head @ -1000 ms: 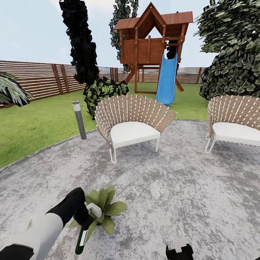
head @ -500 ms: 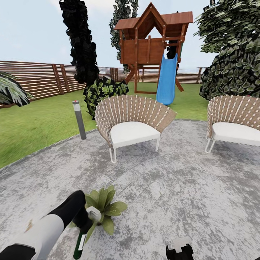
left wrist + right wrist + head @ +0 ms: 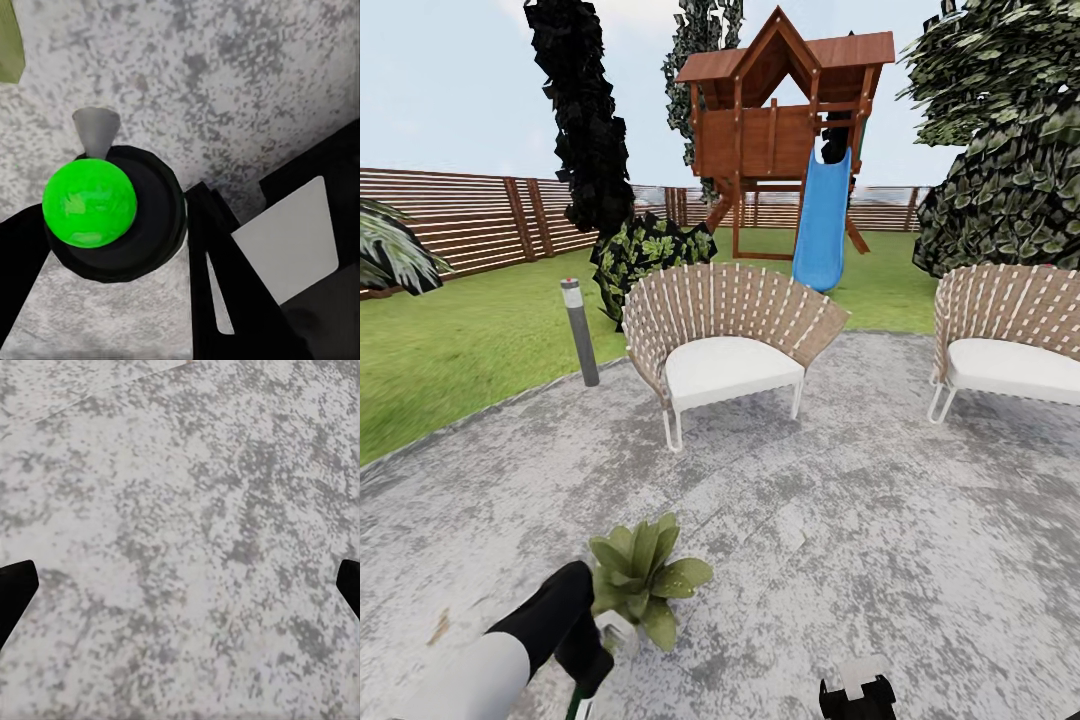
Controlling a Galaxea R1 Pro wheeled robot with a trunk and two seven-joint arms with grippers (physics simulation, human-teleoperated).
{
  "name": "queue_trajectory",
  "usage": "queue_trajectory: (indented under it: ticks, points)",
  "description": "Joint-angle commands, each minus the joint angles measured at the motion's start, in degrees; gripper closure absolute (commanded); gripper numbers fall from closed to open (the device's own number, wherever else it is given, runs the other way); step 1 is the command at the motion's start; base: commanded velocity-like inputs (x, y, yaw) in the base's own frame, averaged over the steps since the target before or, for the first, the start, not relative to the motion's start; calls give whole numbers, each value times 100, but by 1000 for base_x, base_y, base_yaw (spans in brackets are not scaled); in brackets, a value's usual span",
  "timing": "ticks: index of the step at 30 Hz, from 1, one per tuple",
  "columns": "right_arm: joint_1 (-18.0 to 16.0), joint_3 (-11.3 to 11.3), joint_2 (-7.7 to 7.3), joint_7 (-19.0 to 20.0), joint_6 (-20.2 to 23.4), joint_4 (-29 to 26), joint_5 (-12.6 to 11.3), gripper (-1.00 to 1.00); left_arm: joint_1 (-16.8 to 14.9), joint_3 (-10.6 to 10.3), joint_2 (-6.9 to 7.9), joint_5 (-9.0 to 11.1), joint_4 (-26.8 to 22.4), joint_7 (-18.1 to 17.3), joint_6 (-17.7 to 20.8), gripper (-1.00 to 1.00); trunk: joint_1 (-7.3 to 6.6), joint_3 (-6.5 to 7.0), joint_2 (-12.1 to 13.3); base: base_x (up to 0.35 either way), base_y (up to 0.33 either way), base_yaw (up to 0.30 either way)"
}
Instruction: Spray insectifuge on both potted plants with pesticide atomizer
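2 chairs (image 3: pixel 725 345) behind potted plant (image 3: pixel 642 575)

Grey paved patio (image 3: pixel 840 560) carries a potted plant (image 3: pixel 643 578) and two wicker chairs (image 3: pixel 725 335), lawn (image 3: pixel 450 350) beside

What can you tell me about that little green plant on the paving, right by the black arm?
The potted plant is a small low rosette of broad, pointed leaves, pale green with darker patches, spreading outward and up. It stands on the grey speckled patio, in front of the wicker chair. Its pot is hardly visible. The left gripper, holding the atomizer, is right at its lower leaves; contact is unclear.
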Motion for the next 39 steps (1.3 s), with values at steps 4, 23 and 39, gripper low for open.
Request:
queue_trajectory:
  ticks: [4,23,39]
  points:
    - [-4,-48,3,-18,-19,6,59,-100,26,-30,-233,-64,-86,-60,13,100,-1,-5,-2,0,0,0]
    - [-4,-46,3,-18,-19,6,59,-100,98,-30,-40,-69,-9,462,-5,100,-1,-5,-2,0,0,-46]
    - [-4,-48,3,-18,-19,6,59,-100,98,-2,-110,-22,-93,484,11,100,-1,-5,-2,30,127,-4]
